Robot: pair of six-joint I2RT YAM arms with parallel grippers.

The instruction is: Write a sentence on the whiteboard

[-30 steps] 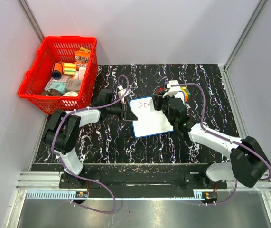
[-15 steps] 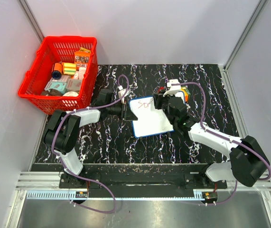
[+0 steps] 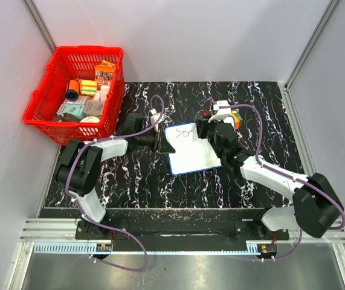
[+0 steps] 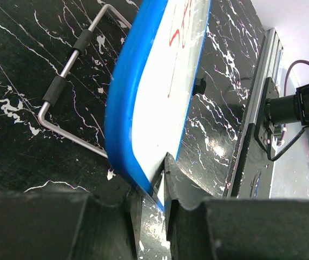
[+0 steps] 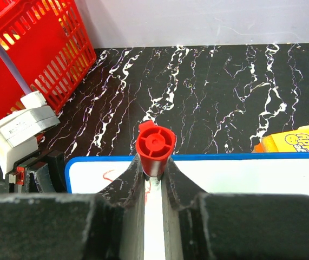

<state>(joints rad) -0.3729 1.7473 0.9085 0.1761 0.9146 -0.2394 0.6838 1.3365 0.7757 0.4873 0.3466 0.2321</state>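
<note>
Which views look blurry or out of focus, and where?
Left wrist view: the blue-framed white whiteboard is soft at its near edge, the left gripper clamping it dark and blurred. Right wrist view: the red-capped marker is sharp, the right gripper holding it blurred. Top view: evenly lit, but the red scrawled writing is tiny.

The whiteboard [image 3: 193, 154] is a flat white rectangle with a thin blue frame and rounded corners. It sits near the middle of the tabletop [image 3: 160, 187], turned slightly so that its long edges run askew to the tabletop's edges. Its left edge is clamped between the fingers of the left pincer [image 4: 161, 179]. A bent wire leg [image 4: 62, 92] with black sleeves projects from behind the board. The sentence [image 3: 185, 131] consists of a few thin, scrawled red strokes in the board's far left corner. The remaining white surface is unmarked.
</note>
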